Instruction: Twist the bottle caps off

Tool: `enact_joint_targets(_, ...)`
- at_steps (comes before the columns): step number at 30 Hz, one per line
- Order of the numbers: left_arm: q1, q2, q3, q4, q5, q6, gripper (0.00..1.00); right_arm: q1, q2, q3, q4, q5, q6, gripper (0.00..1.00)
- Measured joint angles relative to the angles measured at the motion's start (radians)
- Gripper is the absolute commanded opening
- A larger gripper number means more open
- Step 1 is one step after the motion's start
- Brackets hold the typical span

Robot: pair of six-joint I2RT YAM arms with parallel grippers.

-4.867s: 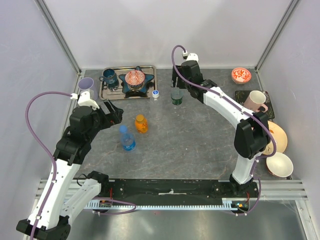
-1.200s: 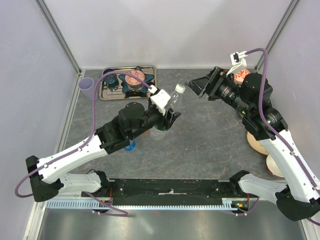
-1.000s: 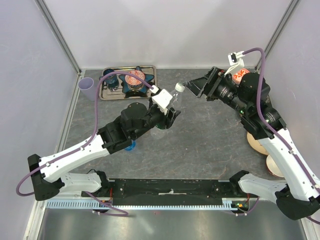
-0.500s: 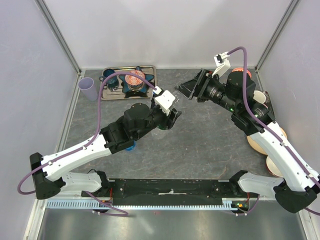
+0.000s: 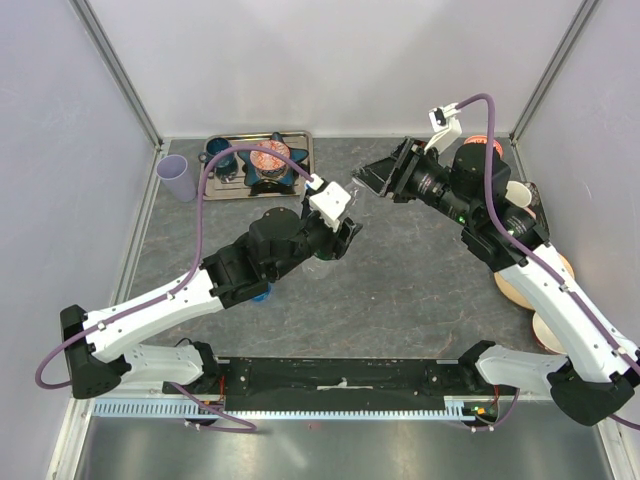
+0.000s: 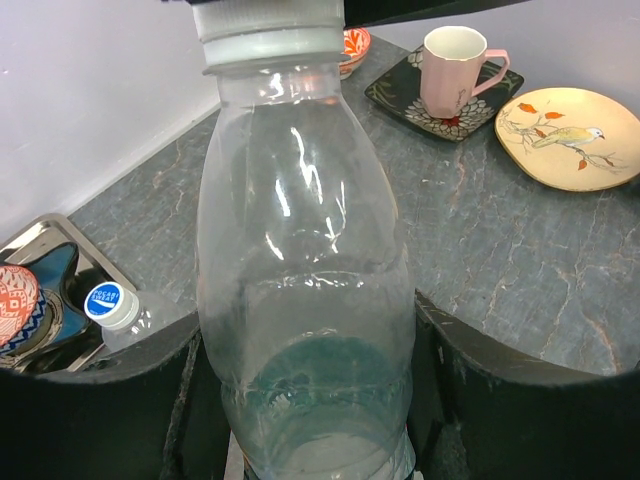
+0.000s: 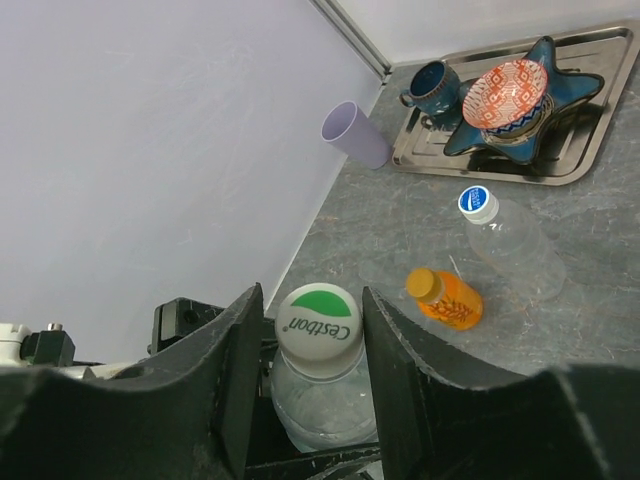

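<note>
A clear bottle [image 6: 300, 260] stands between the fingers of my left gripper [image 6: 305, 425], which is shut on its lower body and holds it above the table. Its white cap with a green mark [image 7: 320, 322] sits between the two fingers of my right gripper [image 7: 313, 300]. Those jaws stand close round the cap, with a thin gap on its left side. From above, the left gripper [image 5: 338, 235] and right gripper [image 5: 368, 180] meet mid-table and hide the cap. An orange bottle with an orange cap [image 7: 422, 283] and a clear bottle with a white-and-blue cap [image 7: 477, 202] stand on the table.
A metal tray [image 5: 300, 140] at the back left carries a star dish, a patterned bowl and a blue mug. A lilac cup [image 5: 178, 178] stands left of it. A pink mug [image 6: 455, 65], a bird plate [image 6: 565, 120] and bowls sit at the right. A blue bottle [image 5: 262, 293] peeks from under the left arm.
My right gripper has moved left over the held bottle's cap and its jaws have narrowed round it. The left arm rose and moved right to hold the bottle.
</note>
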State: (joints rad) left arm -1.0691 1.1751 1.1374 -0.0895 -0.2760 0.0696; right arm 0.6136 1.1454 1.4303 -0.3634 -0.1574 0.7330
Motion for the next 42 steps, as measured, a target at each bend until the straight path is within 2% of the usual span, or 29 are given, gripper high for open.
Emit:
enact_joint_targets(6,0.0,0.0,0.0,0.003,-0.004,0.0,0.46,0.01,0.0,-0.016,0.008,0.002,0.0,0.48)
enact_joint_targets(9,0.0,0.0,-0.003,0.003,-0.006,0.0,0.46,0.011,0.0,-0.023,0.01,0.006,-0.002,0.42)
enact_joint_targets(12,0.0,0.0,-0.007,0.003,-0.008,0.0,0.46,0.011,0.0,-0.028,0.011,0.009,-0.006,0.31)
enact_joint_targets(14,0.0,-0.002,-0.013,0.003,-0.011,0.0,0.46,0.011,0.0,-0.034,0.011,0.01,-0.007,0.17)
enact_joint_targets(16,0.0,-0.003,-0.017,0.003,-0.011,0.0,0.46,0.011,-0.001,-0.039,0.013,0.011,-0.008,0.0)
enact_joint_targets(21,0.0,-0.023,-0.039,0.005,0.012,0.0,0.46,0.013,-0.019,-0.069,0.034,0.006,-0.023,0.0)
enact_joint_targets(24,0.002,-0.052,-0.059,0.005,0.063,-0.001,0.51,0.022,-0.039,-0.082,0.034,-0.003,-0.048,0.0)
enact_joint_targets(29,0.062,-0.104,-0.064,0.003,0.309,-0.051,0.52,0.025,-0.077,-0.082,0.061,-0.105,-0.122,0.0)
enact_joint_targets(33,0.188,-0.125,-0.064,0.045,0.668,-0.183,0.53,0.024,-0.097,-0.082,0.118,-0.208,-0.187,0.0)
enact_joint_targets(37,0.279,-0.12,-0.067,0.135,0.969,-0.344,0.53,0.023,-0.113,-0.093,0.19,-0.317,-0.216,0.0)
enact_joint_targets(42,0.314,-0.079,-0.077,0.336,1.247,-0.548,0.5,0.018,-0.156,-0.137,0.313,-0.486,-0.233,0.0)
